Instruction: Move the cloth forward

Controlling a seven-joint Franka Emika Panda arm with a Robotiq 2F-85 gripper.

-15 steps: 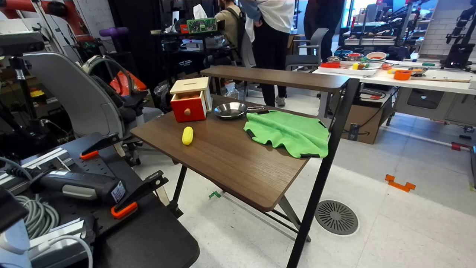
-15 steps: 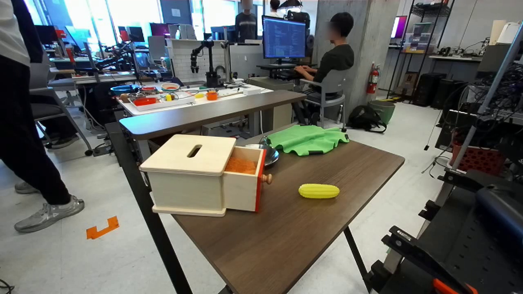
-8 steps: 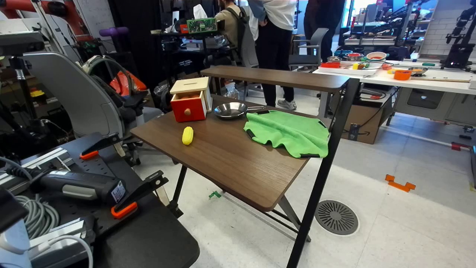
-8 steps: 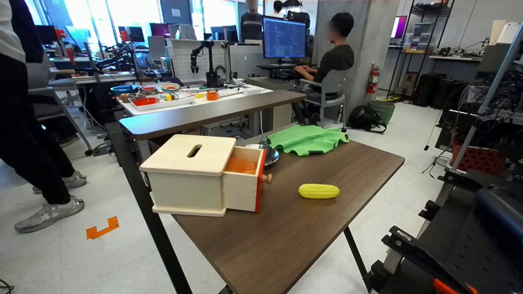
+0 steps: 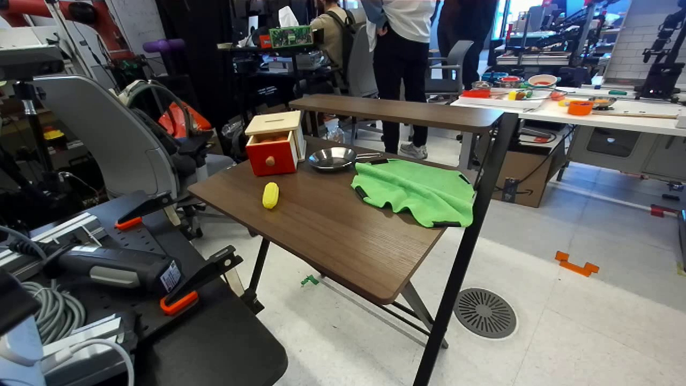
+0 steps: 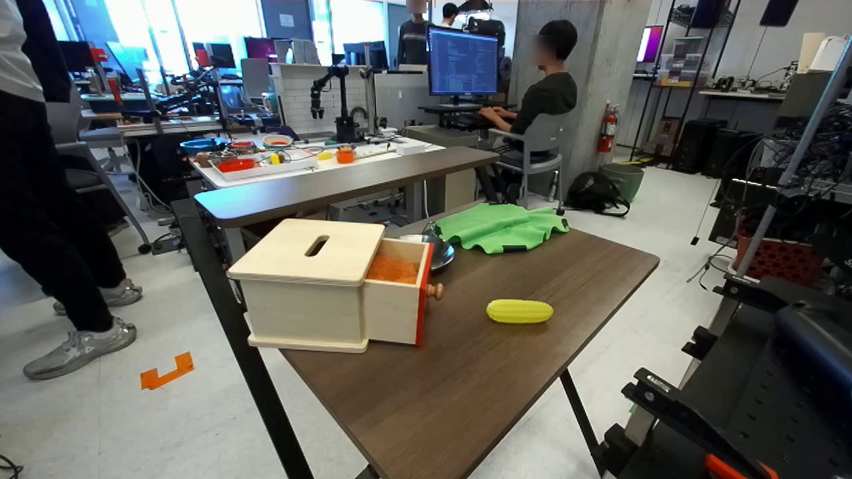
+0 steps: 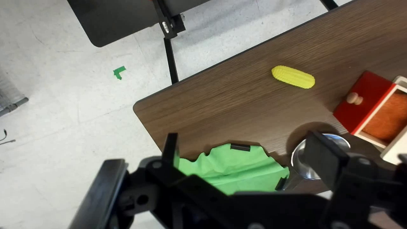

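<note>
The green cloth [image 7: 233, 170] lies rumpled on the wood-grain table [image 7: 203, 105], toward five o'clock in the wrist view. From it, the metal frying pan [image 7: 301, 161] sits at three o'clock, the yellow corn cob [image 7: 293, 77] at one. The gripper [image 7: 243, 140] has its jaws wide apart.

Green cloth [image 5: 415, 187] in an exterior view, rumpled on right end of brown table [image 5: 343, 230], dark strips [image 5: 453, 224] at its edges, near slanted black post [image 5: 465, 252]. Silver pan [image 5: 332, 158] left of it, handle [image 5: 368, 156] pointing right toward cloth corner; contact unclear. Wooden box [image 5: 262, 125] far left on table, red-fronted drawer [image 5: 282, 157] partly out. Yellow corn [image 5: 270, 195] lying nearer, apart from drawer. Raised shelf [image 5: 396, 111] along far side; person [image 5: 402, 59] standing beyond. Black bench [image 5: 220, 340] near left with clamps [image 5: 203, 273]. White table [image 5: 638, 124] far right.
</note>
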